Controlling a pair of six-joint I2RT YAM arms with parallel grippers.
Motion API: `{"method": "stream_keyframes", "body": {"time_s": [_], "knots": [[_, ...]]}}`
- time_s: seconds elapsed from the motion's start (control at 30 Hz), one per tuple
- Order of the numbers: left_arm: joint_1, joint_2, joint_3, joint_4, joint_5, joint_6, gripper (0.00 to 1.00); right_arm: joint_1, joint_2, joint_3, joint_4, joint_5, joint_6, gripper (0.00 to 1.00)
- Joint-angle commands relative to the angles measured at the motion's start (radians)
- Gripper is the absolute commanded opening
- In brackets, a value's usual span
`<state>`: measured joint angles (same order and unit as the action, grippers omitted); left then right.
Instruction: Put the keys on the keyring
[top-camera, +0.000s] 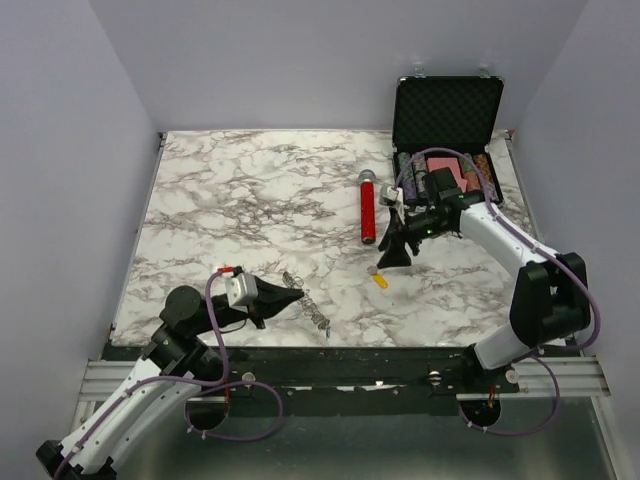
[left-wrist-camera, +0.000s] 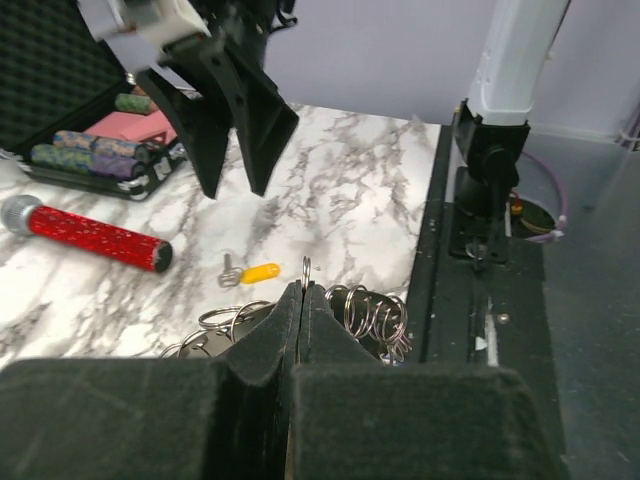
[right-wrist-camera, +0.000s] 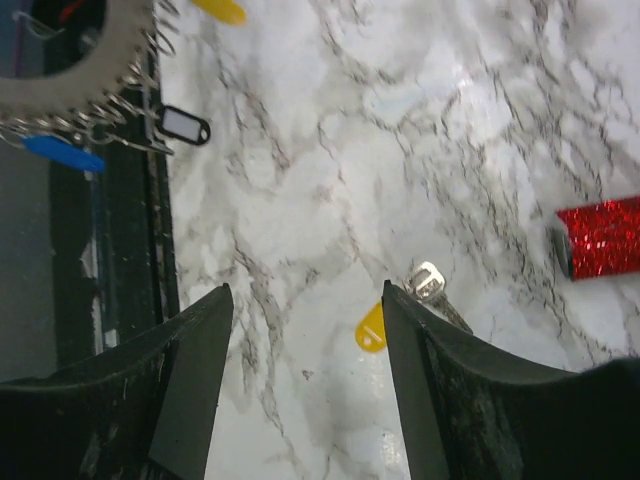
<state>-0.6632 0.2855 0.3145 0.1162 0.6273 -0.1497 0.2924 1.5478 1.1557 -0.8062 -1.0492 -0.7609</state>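
Note:
The keyring (top-camera: 308, 302), a silvery wire ring with many small loops, hangs in the air above the table. My left gripper (top-camera: 292, 294) is shut on it, and one wire loop (left-wrist-camera: 306, 268) sticks up from between the pinched fingertips (left-wrist-camera: 296, 300). More loops (left-wrist-camera: 376, 312) fan out to either side. A key with a yellow head (top-camera: 380, 281) lies on the marble just below my right gripper (top-camera: 392, 260). That gripper (right-wrist-camera: 305, 290) hangs open over the key (right-wrist-camera: 372, 328), which neither finger (right-wrist-camera: 400, 340) touches. A blue key (right-wrist-camera: 60, 152) is at the keyring (right-wrist-camera: 80, 95).
A red cylinder with a silver cap (top-camera: 368, 215) lies behind the right gripper. An open black case (top-camera: 445, 125) with poker chips stands at the back right. A black tag (right-wrist-camera: 185, 127) is by the keyring. The table's black front rail (left-wrist-camera: 470, 260) runs lower down than the keyring.

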Motion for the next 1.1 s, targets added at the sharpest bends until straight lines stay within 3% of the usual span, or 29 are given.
{"method": "stream_keyframes", "body": {"time_s": [0.0,0.3,0.6,1.07], "knots": [[0.001,-0.045,0.043,-0.105,-0.078,0.116,0.0,0.005,0.043,-0.085,0.103,0.219,0.066,0.67],[0.001,-0.08,0.057,-0.17,-0.069,0.169,0.0,0.053,0.155,-0.062,0.206,0.382,0.166,0.56],[0.002,-0.065,0.063,-0.185,-0.064,0.177,0.0,0.119,0.225,-0.044,0.234,0.494,0.198,0.54],[0.002,-0.046,0.066,-0.187,-0.058,0.174,0.0,0.149,0.248,-0.033,0.228,0.505,0.193,0.37]]}}
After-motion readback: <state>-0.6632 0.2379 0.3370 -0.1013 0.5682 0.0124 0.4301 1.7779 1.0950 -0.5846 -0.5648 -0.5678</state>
